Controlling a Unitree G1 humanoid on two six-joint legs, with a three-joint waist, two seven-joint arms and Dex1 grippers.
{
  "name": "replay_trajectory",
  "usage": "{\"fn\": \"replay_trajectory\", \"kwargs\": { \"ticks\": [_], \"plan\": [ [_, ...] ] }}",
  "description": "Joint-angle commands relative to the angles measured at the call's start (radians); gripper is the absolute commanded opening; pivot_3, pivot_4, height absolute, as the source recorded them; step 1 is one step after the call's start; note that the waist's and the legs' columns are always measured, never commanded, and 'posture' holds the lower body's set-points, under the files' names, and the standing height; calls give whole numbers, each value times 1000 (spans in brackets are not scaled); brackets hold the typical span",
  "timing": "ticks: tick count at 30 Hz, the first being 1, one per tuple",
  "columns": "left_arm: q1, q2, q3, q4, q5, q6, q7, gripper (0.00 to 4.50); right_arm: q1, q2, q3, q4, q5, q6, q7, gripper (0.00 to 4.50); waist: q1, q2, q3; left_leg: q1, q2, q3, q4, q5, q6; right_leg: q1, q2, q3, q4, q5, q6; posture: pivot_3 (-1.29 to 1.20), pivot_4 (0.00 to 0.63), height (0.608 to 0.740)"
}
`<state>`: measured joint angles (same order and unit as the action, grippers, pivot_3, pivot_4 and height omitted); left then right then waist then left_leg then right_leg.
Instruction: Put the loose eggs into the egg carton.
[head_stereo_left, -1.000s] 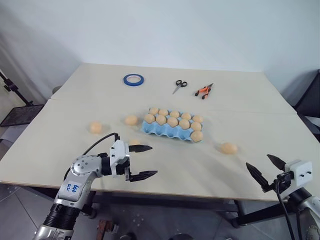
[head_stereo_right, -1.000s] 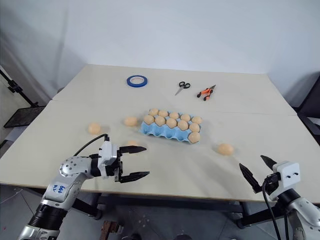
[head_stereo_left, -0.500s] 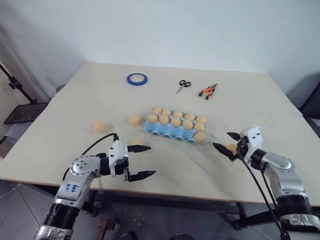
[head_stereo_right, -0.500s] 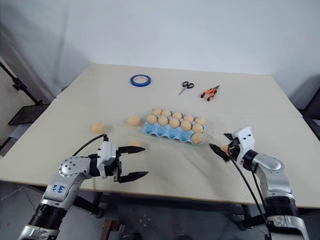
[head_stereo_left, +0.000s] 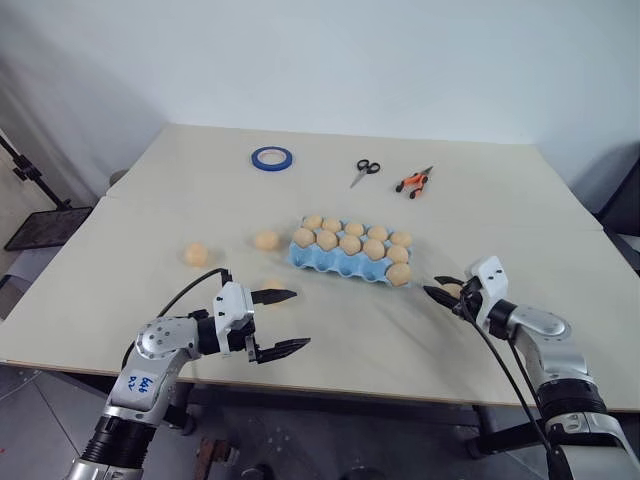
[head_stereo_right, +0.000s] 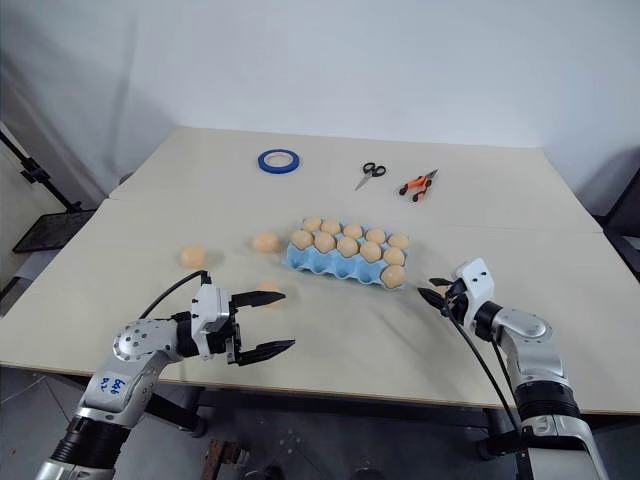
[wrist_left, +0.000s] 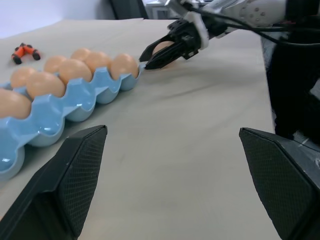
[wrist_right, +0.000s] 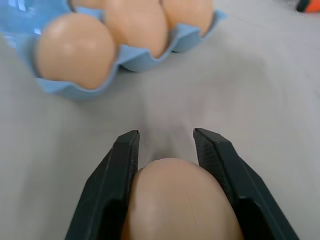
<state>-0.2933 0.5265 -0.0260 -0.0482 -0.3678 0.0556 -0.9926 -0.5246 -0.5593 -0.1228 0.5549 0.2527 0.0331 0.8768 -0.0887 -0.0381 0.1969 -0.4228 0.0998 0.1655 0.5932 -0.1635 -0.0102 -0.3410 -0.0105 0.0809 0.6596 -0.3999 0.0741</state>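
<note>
The light blue egg carton (head_stereo_left: 331, 263) sits mid-table, its cups filled with tan eggs except for most of the front row. To its right, my right gripper (head_stereo_left: 444, 289) is shut on one loose egg (wrist_right: 180, 200), which rests on the table between both fingers. Two more loose eggs (head_stereo_left: 195, 254) (head_stereo_left: 265, 240) lie left of the carton. A third (head_stereo_left: 267, 285) lies just behind the upper finger of my left gripper (head_stereo_left: 292, 320). That gripper hovers open and empty near the front left, pointing toward the carton (wrist_left: 75, 100).
A blue tape ring (head_stereo_left: 270, 157), scissors (head_stereo_left: 361, 171) and an orange-handled tool (head_stereo_left: 408, 181) lie at the far side of the table. A black stand (head_stereo_left: 30, 225) sits off the table's left edge.
My right arm swung forward and inward from the table's front edge to the egg right of the carton, and its fingers closed on that egg. The left gripper stayed put.
</note>
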Motion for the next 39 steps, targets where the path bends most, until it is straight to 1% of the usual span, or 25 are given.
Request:
{"fn": "replay_trajectory", "kwargs": {
  "ticks": [1,4,6,9,13,17,19,20,26,29,34,36,39],
  "plan": [
    [18,13,62,-51,-22,12,42,4500,0,-7,-21,-178,75,67,37,1422,-2,0,0,0,0,0,0,0,0,0,0,0,0,0,0,0,150,740],
    [32,12,122,-46,-26,28,97,4500,-15,19,6,-320,116,149,36,1422,-2,0,0,0,1,0,0,0,0,0,0,0,1,0,0,0,150,740],
    [44,11,153,-47,-29,40,130,4500,-28,41,20,-383,132,195,22,1422,-2,0,0,0,1,-1,-1,-3,-4,-1,0,-1,1,0,0,0,150,740],
    [87,14,218,-55,-39,64,186,4500,-83,117,77,-441,128,249,-20,1422,-8,0,0,0,1,0,-1,-4,-5,-1,0,-1,1,0,-1,0,150,740],
    [130,17,253,-75,-35,73,218,4500,-192,238,161,-357,47,237,-99,1422,-18,0,0,0,1,0,-2,-4,-5,-2,0,-2,1,-1,-1,0,150,740],
    [138,17,251,-105,-36,80,229,4500,-242,262,170,-202,3,137,-97,1422,1,0,0,-1,0,-1,-2,-4,-5,-2,-2,-7,0,-1,-1,0,150,740],
    [140,18,254,-119,-35,83,237,4500,-260,259,162,-140,-8,100,-97,2086,5,0,0,-1,-1,0,-2,-5,-4,-1,-2,-11,-2,-1,-1,0,150,740],
    [142,18,258,-128,-38,87,241,4500,-268,251,159,-113,-14,78,-90,2346,5,0,0,-1,-1,1,-2,-6,-4,-1,-3,-12,-2,-1,-1,0,150,740],
    [161,19,273,-166,-46,106,257,4500,-308,212,133,-16,-17,7,-49,4469,0,0,0,-1,0,2,-3,-6,-3,-2,-2,-12,-2,-1,-2,0,150,740],
    [165,17,273,-172,-47,111,261,4500,-302,213,125,-36,1,-4,-12,4469,-4,0,0,-1,2,2,-3,-5,-3,-2,0,-11,-1,-1,-2,0,150,740],
    [160,20,270,-171,-47,112,262,4500,-243,196,116,-158,54,22,63,4469,-8,0,0,-1,2,2,-3,-5,-3,-3,1,-11,-1,-2,-2,0,150,740],
    [160,26,274,-165,-47,112,258,4500,-203,165,107,-213,61,34,77,4469,-7,0,0,-1,2,2,-3,-5,-3,-2,0,-11,-1,-3,-1,0,150,740],
    [177,43,297,-160,-52,118,254,4500,-101,84,84,-336,106,50,158,4469,5,0,0,-1,1,2,-3,-6,-3,-2,-1,-11,-2,-3,-1,0,150,740]
  ]
}}
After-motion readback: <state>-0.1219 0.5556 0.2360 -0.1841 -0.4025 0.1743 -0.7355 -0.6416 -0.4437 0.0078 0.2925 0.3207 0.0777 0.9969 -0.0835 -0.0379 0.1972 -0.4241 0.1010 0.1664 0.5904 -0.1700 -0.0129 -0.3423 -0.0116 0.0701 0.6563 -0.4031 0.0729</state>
